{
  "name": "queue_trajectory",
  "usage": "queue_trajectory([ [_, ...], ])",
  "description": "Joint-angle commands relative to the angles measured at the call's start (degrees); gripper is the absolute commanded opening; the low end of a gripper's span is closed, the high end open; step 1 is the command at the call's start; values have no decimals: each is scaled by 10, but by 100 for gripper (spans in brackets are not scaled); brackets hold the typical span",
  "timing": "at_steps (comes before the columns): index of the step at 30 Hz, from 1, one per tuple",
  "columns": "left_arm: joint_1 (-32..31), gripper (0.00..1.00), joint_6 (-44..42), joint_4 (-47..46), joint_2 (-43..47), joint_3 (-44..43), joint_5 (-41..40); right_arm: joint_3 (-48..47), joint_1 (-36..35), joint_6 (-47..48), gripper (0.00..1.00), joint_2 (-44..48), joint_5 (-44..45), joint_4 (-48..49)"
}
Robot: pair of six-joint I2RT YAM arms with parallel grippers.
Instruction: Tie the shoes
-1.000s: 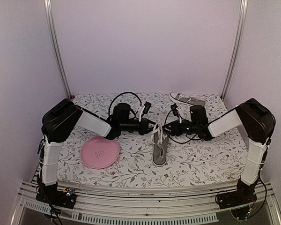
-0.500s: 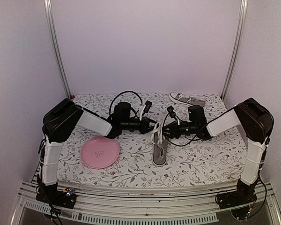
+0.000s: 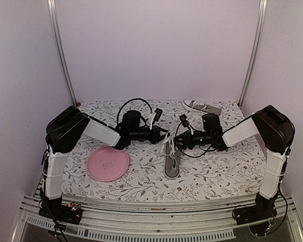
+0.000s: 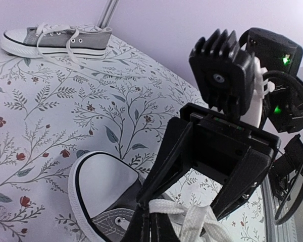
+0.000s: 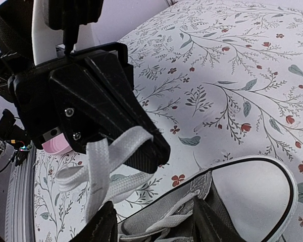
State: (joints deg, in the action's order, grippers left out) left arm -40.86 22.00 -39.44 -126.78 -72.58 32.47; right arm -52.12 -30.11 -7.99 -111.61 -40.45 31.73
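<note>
The flowered bench [image 3: 217, 171] carries a round pink plate [image 3: 107, 164], which lies well off to the left of the left claw [image 3: 165, 136]. One grey shoe [image 3: 172, 162] sits directly beneath both claws. The other shoe [image 3: 204, 107] lies well beyond the right claw [image 3: 175, 141], at the back edge. The left claw is clenched on a white lace [image 5: 98, 161] raised off the near shoe. The right claw faces it, nearly tip to tip, fingers spread and gripping nothing.
</note>
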Motion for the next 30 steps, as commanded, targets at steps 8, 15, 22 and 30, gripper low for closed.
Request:
queue_trajectory([
  [8,8,0,-14,15,4,4,-28,-4,-3,-3,52,5,-4,4],
  [15,8,0,2,-12,2,7,19,-13,-3,-4,52,-4,8,3],
  [22,7,0,14,-28,-6,2,41,-47,-3,-3,43,-35,0,-1],
  [30,4,0,20,-32,-10,-1,41,-74,-3,6,16,-52,-23,-15],
])
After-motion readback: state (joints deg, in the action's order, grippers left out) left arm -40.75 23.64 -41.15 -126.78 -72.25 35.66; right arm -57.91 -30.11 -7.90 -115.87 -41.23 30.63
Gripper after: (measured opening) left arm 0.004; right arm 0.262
